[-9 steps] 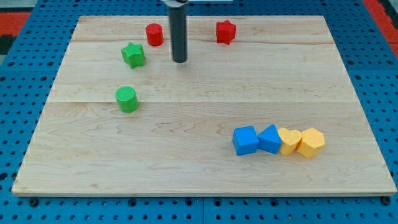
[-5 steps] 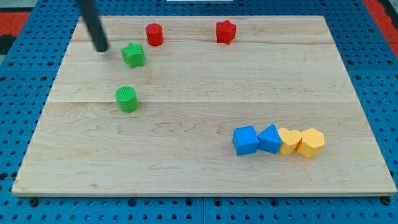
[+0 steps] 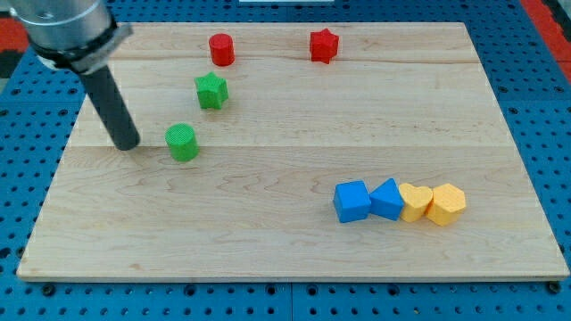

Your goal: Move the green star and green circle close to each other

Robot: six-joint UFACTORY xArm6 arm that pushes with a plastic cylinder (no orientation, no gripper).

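Observation:
The green star (image 3: pixel 211 91) lies on the wooden board in the upper left part. The green circle (image 3: pixel 182 142) lies below it and a little to the left, with a gap between them. My tip (image 3: pixel 127 145) rests on the board to the left of the green circle, apart from it by about one block's width. The dark rod rises from the tip toward the view's upper left.
A red cylinder (image 3: pixel 221 49) and a red star (image 3: pixel 324 45) lie near the board's top edge. At the lower right, two blue blocks (image 3: pixel 352 201) (image 3: pixel 387 198), a yellow heart (image 3: pixel 415 201) and a yellow hexagon (image 3: pixel 445 204) form a touching row.
My tip swung from the top middle to the left, then down to beside the green circle. The green star shifted right and slightly down. The green circle has not moved.

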